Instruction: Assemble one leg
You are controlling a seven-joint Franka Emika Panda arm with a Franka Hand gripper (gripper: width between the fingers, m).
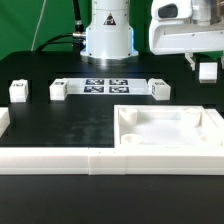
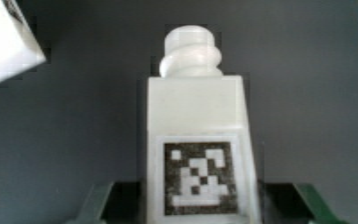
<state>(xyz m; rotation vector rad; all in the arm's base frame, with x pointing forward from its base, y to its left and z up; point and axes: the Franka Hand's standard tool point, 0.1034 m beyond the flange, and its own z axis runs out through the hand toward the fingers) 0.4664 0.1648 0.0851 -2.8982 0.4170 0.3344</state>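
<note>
Black worktop (image 1: 60, 125) under a green backdrop, robot base (image 1: 106, 35) at the rear. Raised clear of the worktop, pincer (image 1: 205, 64) pressed onto the leg (image 1: 206, 71), pinching it near the tagged end. From the wrist camera, dark pads (image 2: 108, 205) either side of the black-and-white tag (image 2: 201, 178), rounded knob (image 2: 194, 55) at the end farthest from the pincer. In the foreground, resting on the worktop, white tray (image 1: 170, 128) with raised walls. Well away from the pincer, three more small white blocks (image 1: 58, 89) in a row with the marker board (image 1: 105, 86).

Looks light and stiff: hard moulded plastic with smooth faces, so probably slippery under a weak pinch and apt to pivot about the pads. Best taken across the two flat side faces, square to the pads, with the knob end left free for seating. Unlikely to crush or bend; more at risk of twisting or sliding in the grip if pushed off-axis against the tray
</note>
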